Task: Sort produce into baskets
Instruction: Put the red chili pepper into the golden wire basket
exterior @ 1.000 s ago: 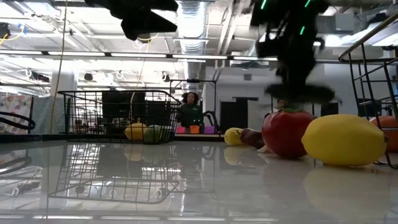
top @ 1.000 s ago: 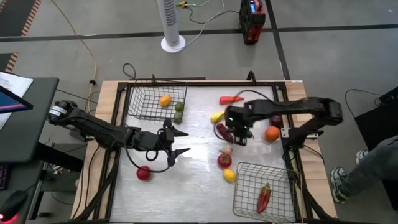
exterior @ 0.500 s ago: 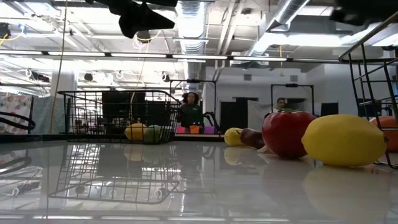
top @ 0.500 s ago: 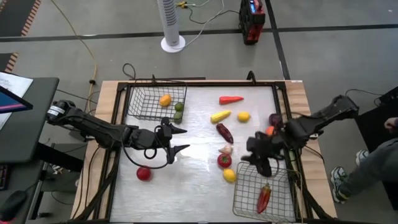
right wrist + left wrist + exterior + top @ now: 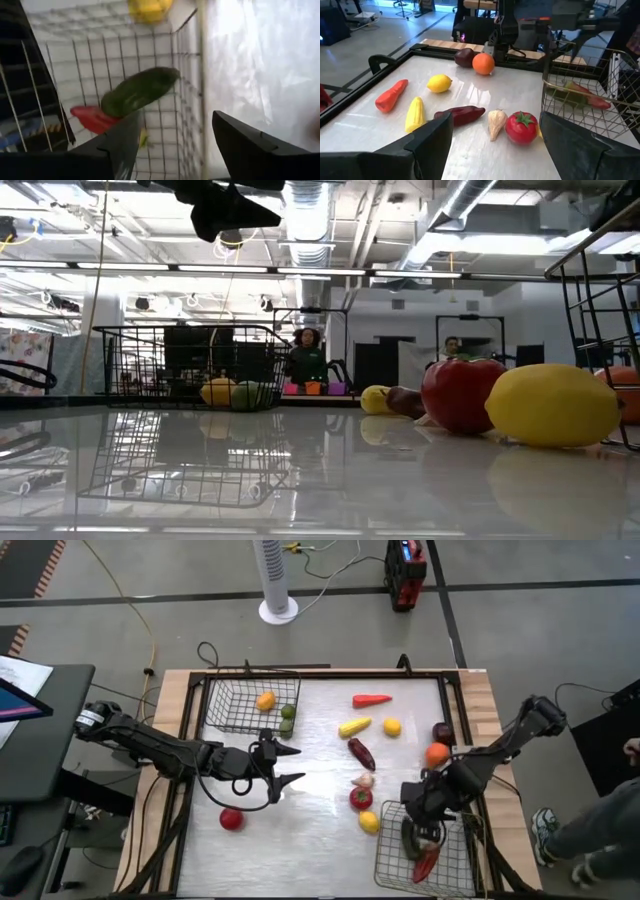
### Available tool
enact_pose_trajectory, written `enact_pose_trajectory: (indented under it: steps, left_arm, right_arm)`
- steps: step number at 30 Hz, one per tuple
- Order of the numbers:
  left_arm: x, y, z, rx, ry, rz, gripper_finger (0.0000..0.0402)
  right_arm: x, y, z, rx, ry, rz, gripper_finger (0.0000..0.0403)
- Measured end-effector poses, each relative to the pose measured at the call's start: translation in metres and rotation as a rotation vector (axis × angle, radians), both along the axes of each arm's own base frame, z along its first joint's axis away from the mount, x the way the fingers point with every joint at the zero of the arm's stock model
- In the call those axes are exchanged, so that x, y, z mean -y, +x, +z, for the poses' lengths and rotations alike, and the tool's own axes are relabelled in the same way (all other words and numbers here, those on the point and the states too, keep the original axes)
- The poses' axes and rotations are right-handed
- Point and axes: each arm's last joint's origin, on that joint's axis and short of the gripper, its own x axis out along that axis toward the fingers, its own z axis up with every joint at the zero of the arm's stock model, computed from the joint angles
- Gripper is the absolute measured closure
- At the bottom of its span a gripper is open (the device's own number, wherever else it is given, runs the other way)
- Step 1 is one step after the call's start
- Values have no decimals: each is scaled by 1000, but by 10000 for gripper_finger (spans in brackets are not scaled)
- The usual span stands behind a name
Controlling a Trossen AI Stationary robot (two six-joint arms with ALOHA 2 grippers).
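Starting at the left of the table, I see the left gripper [image 5: 292, 766] hovering with its two fingers spread well apart and nothing between them. Near it lies one red round fruit [image 5: 231, 819] by itself on the white table [image 5: 310, 830].

There are two wire baskets. The far-left basket [image 5: 222, 708] holds three pieces: one orange-yellow fruit [image 5: 265, 700] and two small green ones [image 5: 287, 712], [image 5: 286, 725].

In the middle, loose on the table, I count nine pieces: one carrot-like orange-red one [image 5: 371, 699], one long yellow corn [image 5: 351, 727], one yellow lemon [image 5: 392, 726], one long dark red piece [image 5: 361, 753], one white garlic [image 5: 363, 780], one tomato [image 5: 361, 797], a second lemon [image 5: 369, 822] just beside the near basket, one orange [image 5: 437, 754] and one dark purple piece [image 5: 443, 732].

At the right, the near-right basket [image 5: 390, 855] holds two pieces: one red chili [image 5: 425, 863] and one long green vegetable [image 5: 141, 90] lying across it. The right gripper [image 5: 420, 836] hangs above this basket, fingers parted, gripping nothing; the green piece lies free below it.
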Motion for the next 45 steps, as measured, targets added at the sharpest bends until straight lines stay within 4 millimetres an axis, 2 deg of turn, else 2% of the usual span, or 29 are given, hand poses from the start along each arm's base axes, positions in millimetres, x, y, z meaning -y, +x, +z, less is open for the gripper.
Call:
enact_pose_trajectory:
  steps: [6, 9, 12, 15, 18, 22, 28, 31, 34, 37, 40, 42, 45]
  left_arm:
    - [1, 2, -3, 0, -27, 0, 116]
    - [4, 12, -16, -33, -38, -17, 116]
    - [8, 28, -30, -67, -45, -57, 116]
    - [8, 54, -35, -146, -72, -132, 118]
    - [11, 80, -40, -225, -69, -207, 123]
    - [22, 100, -50, -301, -21, -270, 132]
    - [28, 119, -54, -361, 48, -246, 137]
    - [14, 128, -47, -374, 66, -186, 137]
    - [-12, 136, -38, -370, 96, -147, 137]
    - [-41, 138, -38, -393, 141, -148, 137]
    - [-62, 139, -37, -388, 111, -157, 137]
    - [-65, 140, -38, -368, 101, -175, 137]
    - [-53, 142, -37, -274, 165, -186, 137]
  right_arm:
    - [18, 4, 18, 181, -5, -9, 127]
    - [26, 7, 26, 282, -18, 14, 127]
    - [37, 7, 33, 367, -129, 19, 127]
    - [47, 1, 42, 452, -244, 16, 127]
    - [59, -9, 52, 536, -264, -37, 127]
    - [66, -23, 38, 548, -245, -97, 127]
    - [70, -28, 8, 556, -264, -146, 127]
    - [73, -28, -5, 543, -244, -144, 127]
    - [78, -28, -10, 545, -225, -163, 127]
    - [82, -28, -14, 530, -207, -185, 127]
    - [90, -27, -19, 508, -226, -242, 127]
    - [98, -22, -22, 484, -255, -288, 127]
    - [112, -8, -28, 464, -310, -320, 127]
